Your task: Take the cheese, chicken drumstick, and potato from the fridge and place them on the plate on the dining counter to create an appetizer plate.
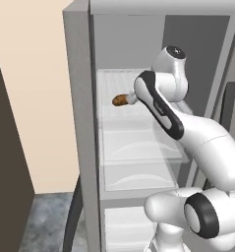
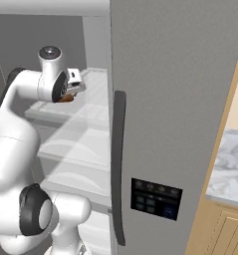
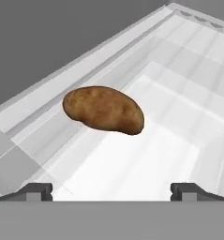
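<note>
The potato, a smooth medium-brown oval lump, lies on a white shelf inside the open fridge. In the hand view it sits just ahead of my gripper, a little left of centre, with nothing touching it. The two fingertips stand wide apart and open, with nothing between them. From the left base view the potato peeks out beside my forearm on the upper shelf. A sliver of the potato shows under the hand in the right base view. The cheese, chicken drumstick and plate are out of view.
One fridge door stands shut at my right, with a dark handle and a black dispenser panel. Beyond it is the marble-topped dining counter. Lower shelves and drawers sit below my arm. A beige wall stands left.
</note>
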Motion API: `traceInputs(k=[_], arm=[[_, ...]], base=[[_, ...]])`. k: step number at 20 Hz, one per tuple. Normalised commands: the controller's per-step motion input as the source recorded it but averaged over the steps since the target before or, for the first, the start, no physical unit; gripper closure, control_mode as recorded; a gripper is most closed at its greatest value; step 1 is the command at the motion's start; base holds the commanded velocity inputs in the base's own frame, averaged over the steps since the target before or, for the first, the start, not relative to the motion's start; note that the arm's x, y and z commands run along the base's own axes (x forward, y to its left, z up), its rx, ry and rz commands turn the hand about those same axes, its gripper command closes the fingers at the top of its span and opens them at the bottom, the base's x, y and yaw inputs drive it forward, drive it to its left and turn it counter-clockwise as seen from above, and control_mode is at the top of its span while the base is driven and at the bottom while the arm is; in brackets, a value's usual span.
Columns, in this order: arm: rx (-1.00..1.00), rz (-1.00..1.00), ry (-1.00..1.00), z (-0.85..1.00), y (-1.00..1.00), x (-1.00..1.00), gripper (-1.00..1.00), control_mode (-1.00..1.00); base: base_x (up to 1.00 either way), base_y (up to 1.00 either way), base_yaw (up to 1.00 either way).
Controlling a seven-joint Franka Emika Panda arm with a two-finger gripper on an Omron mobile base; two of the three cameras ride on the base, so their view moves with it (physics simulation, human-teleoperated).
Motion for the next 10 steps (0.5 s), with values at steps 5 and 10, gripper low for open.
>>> traceInputs(k=[5, 10], arm=[[-0.07, 0.26, 0.0, -0.09, 0.0, 0.16, -1.0, -1.0], [-0.09, 0.25, 0.0, -0.12, 0.01, 0.2, -1.0, -1.0]], base=[[0.0, 0.0, 0.0], [0.0, 0.0, 0.0]])
